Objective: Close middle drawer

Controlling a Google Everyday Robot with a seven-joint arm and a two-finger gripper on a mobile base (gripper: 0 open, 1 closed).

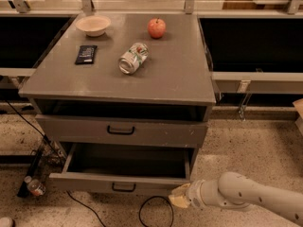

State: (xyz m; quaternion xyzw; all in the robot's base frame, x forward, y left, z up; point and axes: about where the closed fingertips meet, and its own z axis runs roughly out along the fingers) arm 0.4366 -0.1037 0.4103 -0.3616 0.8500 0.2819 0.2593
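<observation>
Standing pulled well out, the middle drawer [90, 182] shows its dark interior, front panel facing the camera low in the cabinet. The drawer above [161, 133] sits pushed in. The end effector [179, 198] is low, just beside the open drawer's front right corner and possibly touching it (contact is hard to judge from this angle). Cannot tell whether it is apart or together. The white arm [255, 200] runs off to the right. On the counter [184, 79]: bowl [93, 25], apple [156, 28], can [133, 58] lying on its side, dark flat packet [86, 54]. A black cable [142, 212] loops on the floor by the end effector.
</observation>
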